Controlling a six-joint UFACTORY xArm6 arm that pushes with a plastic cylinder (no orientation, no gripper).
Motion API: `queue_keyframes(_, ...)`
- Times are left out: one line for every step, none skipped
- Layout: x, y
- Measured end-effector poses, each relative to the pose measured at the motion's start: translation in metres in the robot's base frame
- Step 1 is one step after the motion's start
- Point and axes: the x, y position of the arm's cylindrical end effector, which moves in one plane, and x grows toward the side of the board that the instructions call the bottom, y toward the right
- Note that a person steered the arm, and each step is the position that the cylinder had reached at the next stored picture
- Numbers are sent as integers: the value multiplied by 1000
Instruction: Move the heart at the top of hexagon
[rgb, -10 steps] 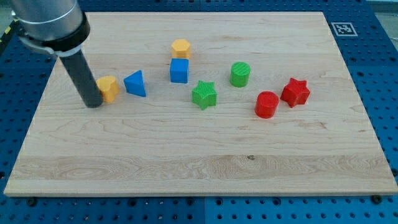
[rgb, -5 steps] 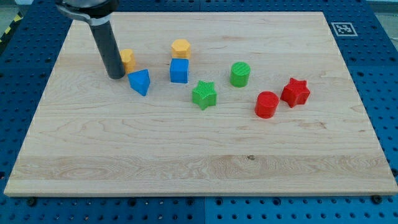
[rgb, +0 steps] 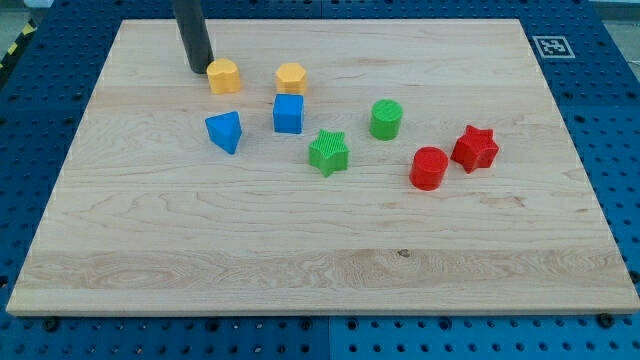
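Note:
The orange heart (rgb: 224, 76) lies near the view's top left, level with the orange hexagon (rgb: 290, 77) and a short way to its left. My tip (rgb: 199, 69) stands just left of the heart, touching or almost touching its upper left side. The rod rises out of the view's top.
A blue cube (rgb: 288, 114) sits just below the hexagon and a blue triangle (rgb: 225, 131) below the heart. A green star (rgb: 328, 152), green cylinder (rgb: 386, 119), red cylinder (rgb: 429, 168) and red star (rgb: 474, 148) lie to the right on the wooden board (rgb: 200, 250).
My tip has moved toward the view's top and right, pushing the orange heart up and right, from beside the blue triangle to level with the hexagon. The triangle shifted slightly.

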Motion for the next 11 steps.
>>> queue_keyframes(24,-18)
queue_keyframes(48,-4)
queue_keyframes(32,42)
queue_keyframes(20,53)
queue_keyframes(9,53)
queue_keyframes(-14,64)
queue_keyframes(-37,73)
queue_keyframes(-40,84)
queue_keyframes(-39,86)
queue_keyframes(-23,83)
queue_keyframes(-7,80)
